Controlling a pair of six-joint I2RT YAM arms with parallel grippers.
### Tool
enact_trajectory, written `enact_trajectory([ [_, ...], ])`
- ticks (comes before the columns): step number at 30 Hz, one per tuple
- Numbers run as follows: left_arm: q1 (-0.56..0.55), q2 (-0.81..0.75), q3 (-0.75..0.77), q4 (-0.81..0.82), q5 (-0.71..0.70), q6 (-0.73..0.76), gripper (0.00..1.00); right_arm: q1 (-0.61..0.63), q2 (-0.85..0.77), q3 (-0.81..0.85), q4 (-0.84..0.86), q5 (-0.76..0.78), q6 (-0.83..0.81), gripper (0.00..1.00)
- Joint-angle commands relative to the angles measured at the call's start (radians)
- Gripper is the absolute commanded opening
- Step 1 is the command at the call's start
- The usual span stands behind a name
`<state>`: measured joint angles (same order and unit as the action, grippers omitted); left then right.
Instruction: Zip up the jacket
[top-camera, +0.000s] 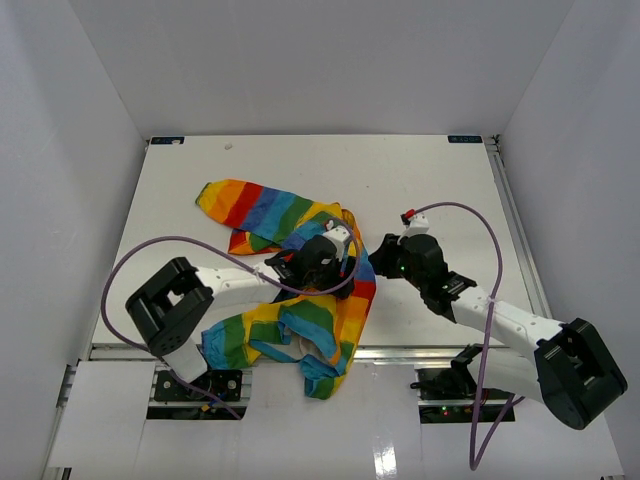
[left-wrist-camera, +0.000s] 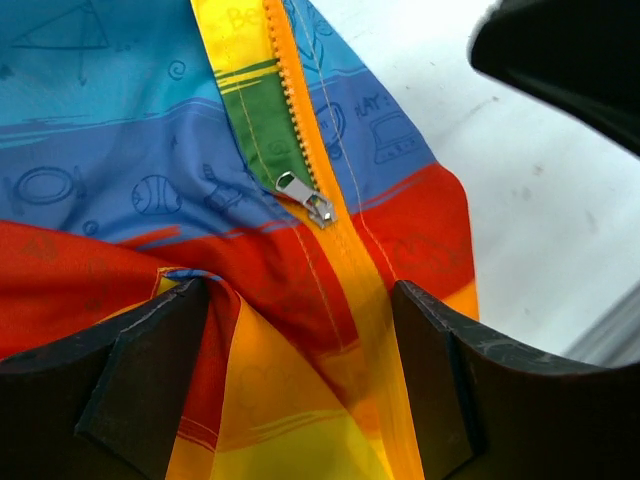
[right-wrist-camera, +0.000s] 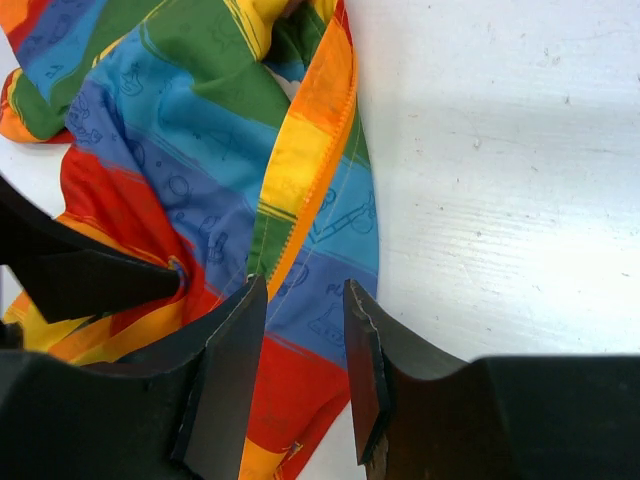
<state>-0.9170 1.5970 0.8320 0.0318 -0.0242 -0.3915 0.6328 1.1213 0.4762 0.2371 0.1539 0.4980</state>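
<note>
We find the jacket (top-camera: 270, 210) lying crumpled on the surface (top-camera: 450, 190) just ahead of the two arm bases, with both wrists meeting over its right-hand edge. The left fingers (left-wrist-camera: 150, 380) stand wide apart and hold nothing. Striped fabric lies between them, and one fold bunches against the left-hand finger. The slider (left-wrist-camera: 305, 197) sits just beyond their tips. The tape on their side of it looks joined, and the zip teeth (left-wrist-camera: 290, 100) beyond it lie open. The right fingers (right-wrist-camera: 230, 380) are narrowly parted over the jacket's edge beside the zip tape. Fabric shows in the gap, and we judge it not clamped. We take the step in hand to be the approach to the slider, with most of the zip not yet closed. The next move calls for a pinch on the small pull tab, a firm hold on the joined end, and a pull along the teeth with the tape kept straight.
</note>
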Motion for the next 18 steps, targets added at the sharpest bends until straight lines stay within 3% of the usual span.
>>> enact_trajectory([
  [1, -0.016, 0.101, 0.071, -0.06, -0.081, 0.016, 0.81, -0.015, -0.036, -0.023, 0.021, -0.01, -0.007, 0.43],
  [3, -0.016, 0.138, 0.069, -0.055, -0.091, 0.018, 0.71, -0.02, -0.062, -0.03, 0.025, -0.048, -0.021, 0.43],
  [7, -0.018, 0.053, -0.047, 0.097, -0.058, 0.052, 0.13, -0.021, -0.104, -0.054, 0.071, -0.154, -0.042, 0.44],
  [11, -0.02, -0.128, -0.259, 0.398, 0.039, 0.139, 0.0, -0.021, -0.117, -0.081, 0.14, -0.267, -0.059, 0.44],
  [14, -0.021, -0.233, -0.425, 0.586, 0.125, 0.205, 0.0, -0.019, -0.113, -0.103, 0.21, -0.342, -0.059, 0.44],
  [18, -0.02, -0.28, -0.48, 0.643, 0.151, 0.26, 0.0, -0.004, -0.073, -0.111, 0.294, -0.425, -0.079, 0.44],
])
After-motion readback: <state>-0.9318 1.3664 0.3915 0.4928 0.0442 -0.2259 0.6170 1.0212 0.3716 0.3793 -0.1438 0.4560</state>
